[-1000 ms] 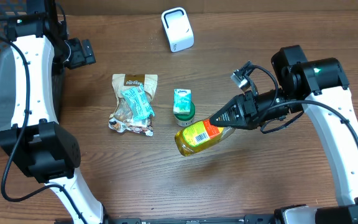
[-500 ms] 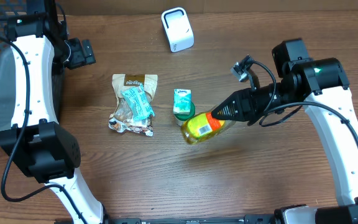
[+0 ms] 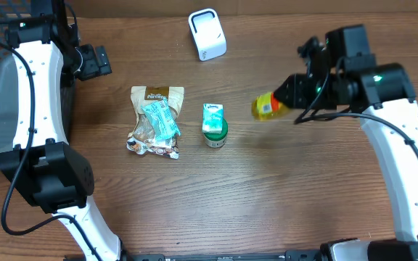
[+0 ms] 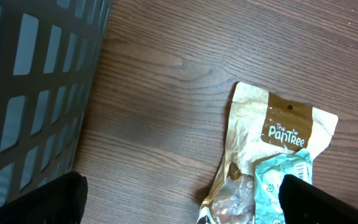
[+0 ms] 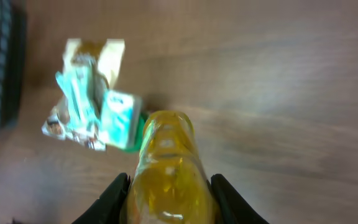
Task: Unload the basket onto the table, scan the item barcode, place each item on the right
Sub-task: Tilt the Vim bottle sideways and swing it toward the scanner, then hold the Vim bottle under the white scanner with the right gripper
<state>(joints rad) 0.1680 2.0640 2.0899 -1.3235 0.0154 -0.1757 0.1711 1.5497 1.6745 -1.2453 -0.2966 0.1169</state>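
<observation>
Wooden table (image 3: pixel 267 203); yellow bottle (image 3: pixel 265 107) clamped in right end effector (image 3: pixel 280 101).

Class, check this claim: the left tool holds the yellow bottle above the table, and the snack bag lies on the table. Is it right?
No: it is the right tool that holds the bottle, as the overhead view shows. The rest stands: the bottle is above the table, and the snack bag lies on it.

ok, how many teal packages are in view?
2. A crinkled teal plastic packet lies on the tan paper snack bag; a small teal-and-white carton sits just right of them, against a green round object. Others may be hidden underneath.
</observation>
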